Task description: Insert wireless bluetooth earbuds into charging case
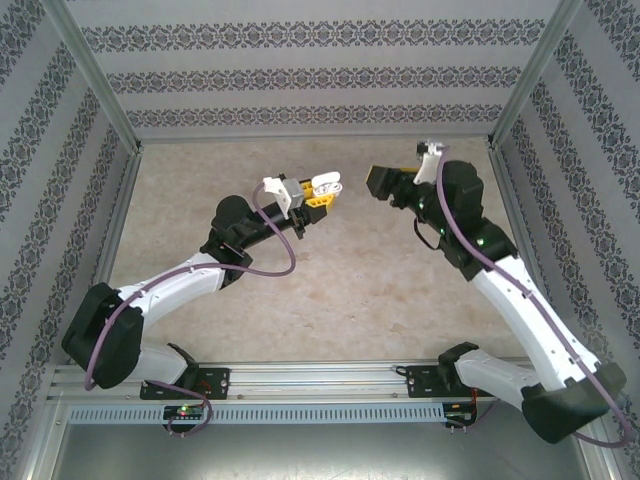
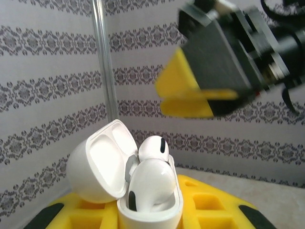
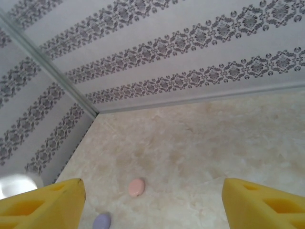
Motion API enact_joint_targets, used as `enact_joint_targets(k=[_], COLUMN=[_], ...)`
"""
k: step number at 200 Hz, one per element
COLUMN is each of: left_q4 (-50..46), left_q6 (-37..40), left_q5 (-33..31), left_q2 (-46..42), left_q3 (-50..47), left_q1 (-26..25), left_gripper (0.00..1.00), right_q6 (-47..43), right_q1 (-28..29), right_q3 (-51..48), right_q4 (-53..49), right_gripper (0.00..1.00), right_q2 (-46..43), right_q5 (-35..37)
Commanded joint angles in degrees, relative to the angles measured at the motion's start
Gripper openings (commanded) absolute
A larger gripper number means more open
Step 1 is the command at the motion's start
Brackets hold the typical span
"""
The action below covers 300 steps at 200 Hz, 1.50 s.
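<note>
A white charging case (image 2: 148,220) stands upright with its lid (image 2: 97,164) swung open to the left. Two white earbuds sit in it: one at the front (image 2: 151,183) and one behind (image 2: 153,149), heads sticking up. My left gripper (image 2: 147,214) is shut on the case body, its yellow fingers (image 2: 209,205) on either side. From above, the left gripper (image 1: 318,196) holds the case (image 1: 326,185) over the middle of the table. My right gripper (image 1: 383,183) hovers just to its right, open. Its yellow fingertips (image 3: 43,205) stand wide apart with nothing between them.
A small pink disc (image 3: 137,187) and a small purple disc (image 3: 102,221) lie on the beige table (image 3: 214,143) below the right gripper. The right gripper (image 2: 164,95) looms close above the white case. Patterned walls and a metal post (image 2: 102,62) enclose the table.
</note>
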Motion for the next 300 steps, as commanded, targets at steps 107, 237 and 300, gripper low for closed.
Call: enact_joint_targets(k=[107,237,300], left_q4=[-8.14,-3.79,1.8], left_q6=[7.95,5.69,0.83], left_q5=[14.08,11.68,10.81], left_q2=[8.4,12.27,13.97], left_q3=[4.08,7.26,7.09], left_q1=[0.36,1.19,3.26], left_gripper=[0.0,0.0,0.0], right_q6=[2.02,-2.14,2.11], right_q1=[-2.13,4.43,3.71], right_q3=[31.11,22.92,11.44], right_q4=[-22.64,-26.27,-22.46], right_gripper=[0.0,0.0,0.0], right_q2=[28.47,27.67,16.26], right_q5=[-14.62,-18.78,-12.88])
